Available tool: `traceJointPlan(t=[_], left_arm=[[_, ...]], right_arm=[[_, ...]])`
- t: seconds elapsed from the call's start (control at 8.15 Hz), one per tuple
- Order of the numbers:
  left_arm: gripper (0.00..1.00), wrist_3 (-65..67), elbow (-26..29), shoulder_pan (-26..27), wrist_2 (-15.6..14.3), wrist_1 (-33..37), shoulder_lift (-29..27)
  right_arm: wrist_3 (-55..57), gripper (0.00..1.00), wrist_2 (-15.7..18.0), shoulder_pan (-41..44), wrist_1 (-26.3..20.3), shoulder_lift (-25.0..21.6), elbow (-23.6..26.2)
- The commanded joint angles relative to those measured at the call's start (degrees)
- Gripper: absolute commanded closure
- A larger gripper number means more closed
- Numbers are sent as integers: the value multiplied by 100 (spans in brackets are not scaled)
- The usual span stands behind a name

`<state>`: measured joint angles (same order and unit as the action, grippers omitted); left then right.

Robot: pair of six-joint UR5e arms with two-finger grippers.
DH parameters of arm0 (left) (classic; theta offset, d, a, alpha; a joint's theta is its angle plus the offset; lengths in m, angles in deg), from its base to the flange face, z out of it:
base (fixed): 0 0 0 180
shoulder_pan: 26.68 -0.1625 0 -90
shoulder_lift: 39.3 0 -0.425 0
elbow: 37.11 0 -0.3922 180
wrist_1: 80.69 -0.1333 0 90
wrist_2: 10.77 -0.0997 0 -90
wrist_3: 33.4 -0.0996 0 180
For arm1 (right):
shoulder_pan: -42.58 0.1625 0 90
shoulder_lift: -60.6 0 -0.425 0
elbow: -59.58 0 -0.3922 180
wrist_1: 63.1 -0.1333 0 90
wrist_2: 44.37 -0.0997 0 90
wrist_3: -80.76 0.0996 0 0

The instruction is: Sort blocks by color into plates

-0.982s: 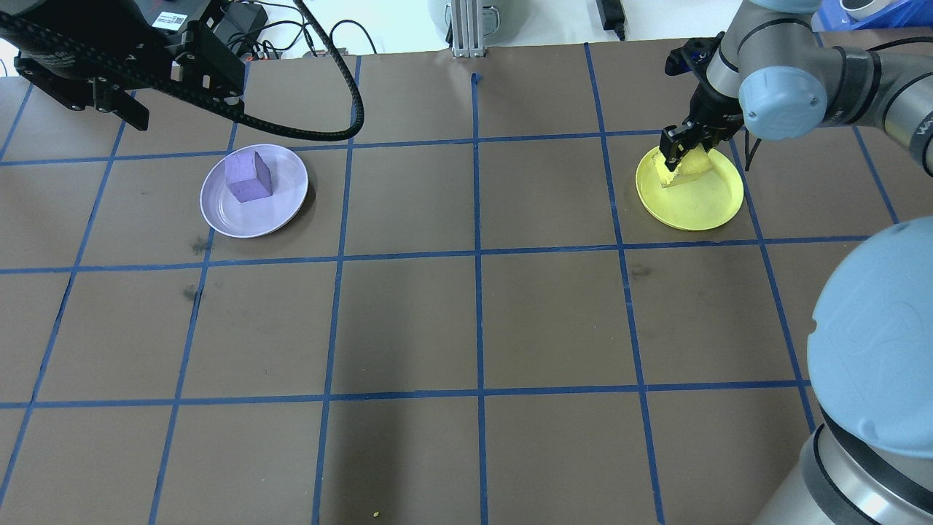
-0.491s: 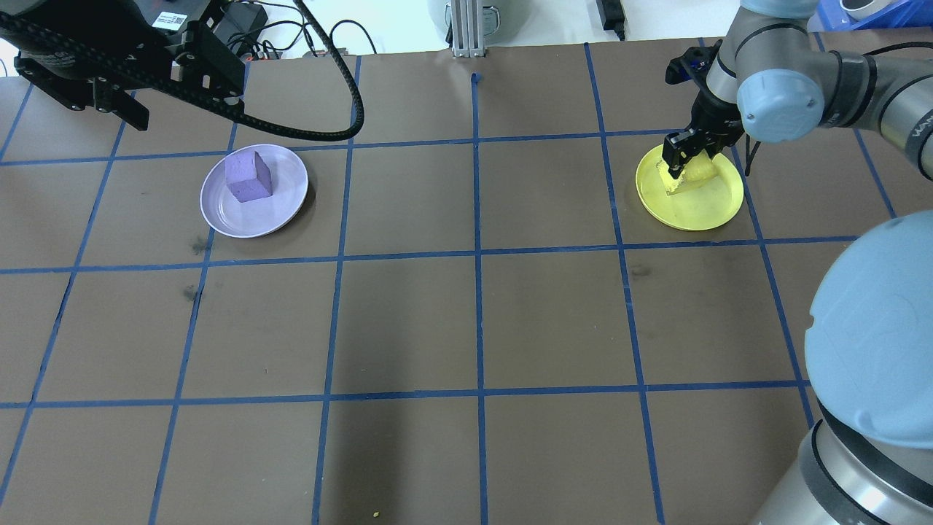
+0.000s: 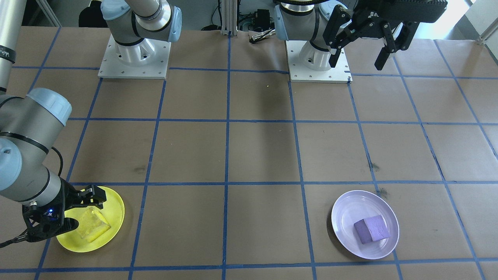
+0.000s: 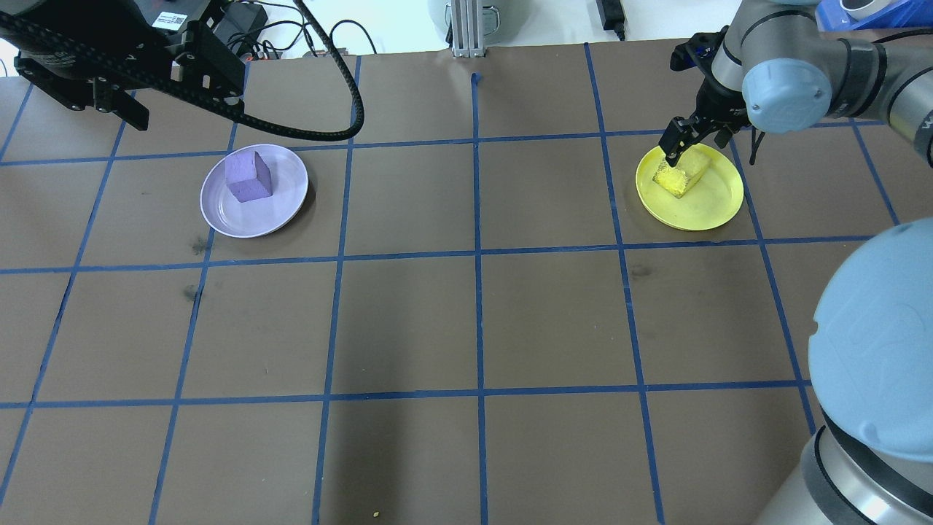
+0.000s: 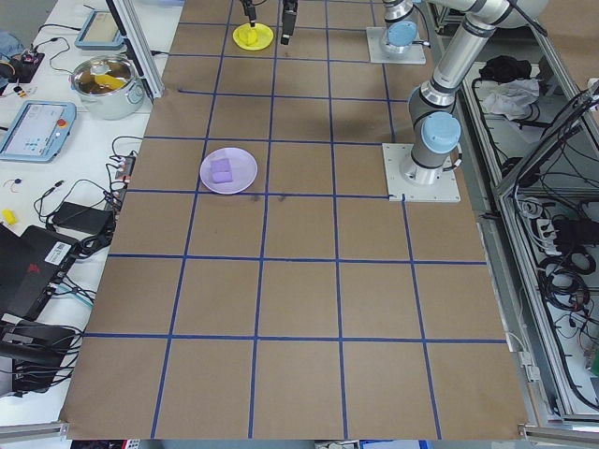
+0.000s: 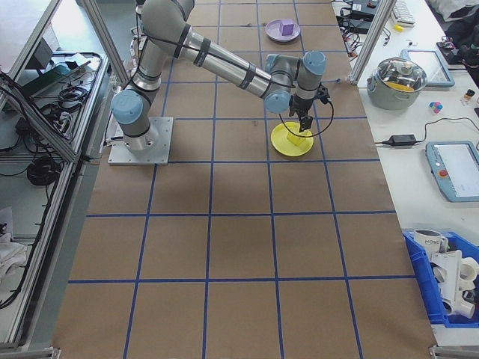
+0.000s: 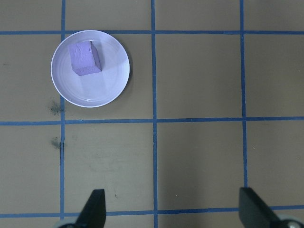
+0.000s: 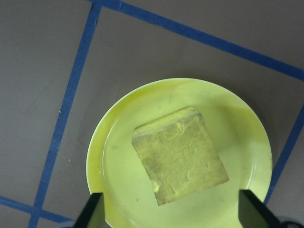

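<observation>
On brown paper [image 4: 474,321] gridded with blue tape [image 4: 479,292] — both end effectors, right [image 8: 166,216] and left [image 7: 168,209], spread, released.

Brown paper [image 4: 408,321] covers the table, marked into squares by blue tape lines [image 4: 477,255]. Beyond its far edge, a metal pot [image 5: 106,82] with yellow contents stands on a white bench, beside a teach pendant [image 5: 36,129] and black cables [image 5: 70,220]. A power adapter [image 6: 404,140] lies near another pendant [image 6: 453,170], and a blue bin [image 6: 447,284] holds white parts.
</observation>
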<state>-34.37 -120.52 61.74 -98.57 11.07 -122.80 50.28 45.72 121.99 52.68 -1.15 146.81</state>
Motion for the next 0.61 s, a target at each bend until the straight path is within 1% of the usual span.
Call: traceJointPlan(t=[0.0,0.12,0.25,0.37,0.49], left_arm=[[0,0,0,0,0,0,0],[0,0,0,0,0,0,9],[0,0,0,0,0,0,0],[0,9,0,0,0,0,0],[0,0,0,0,0,0,9]], right_arm=[[330,0,-9,22,-20,-449,-30],[437,0,-18,31,-281,-713,31],[1082,0,-27,57,-545,-959,40],[1950,0,-27,240,-869,-1310,75],[2341,0,17,459,-1238,-1609,128]])
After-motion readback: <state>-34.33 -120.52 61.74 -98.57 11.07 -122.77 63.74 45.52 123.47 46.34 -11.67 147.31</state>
